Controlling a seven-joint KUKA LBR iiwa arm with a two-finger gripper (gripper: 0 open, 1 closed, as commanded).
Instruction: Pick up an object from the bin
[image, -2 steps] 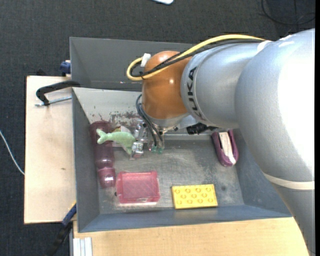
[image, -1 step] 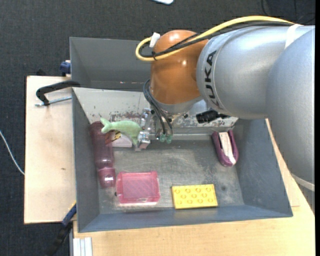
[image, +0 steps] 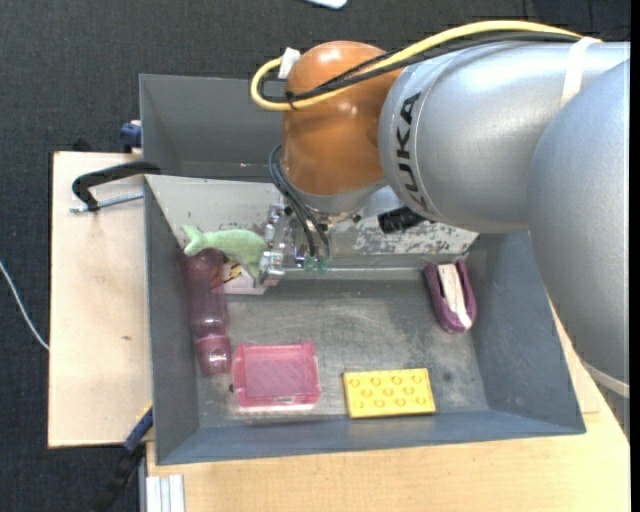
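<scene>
Near side: a yellow studded brick (image: 390, 392) and a pink rectangular box (image: 276, 375) are lying flat, with a purple bottle (image: 207, 300) lying along the left wall. Far left: the gripper (image: 290, 255) is hanging just beside the green fish toy (image: 225, 241). Nothing is being lifted yet, and its opening cannot be told.

A dark, speckled floor (image: 60, 70) — carpet-like — spreads across the top and left, evenly lit.

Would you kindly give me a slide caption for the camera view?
Pincer in the grey metal bin, beside a pale green fish-shaped toy and a translucent purple bottle.
</scene>
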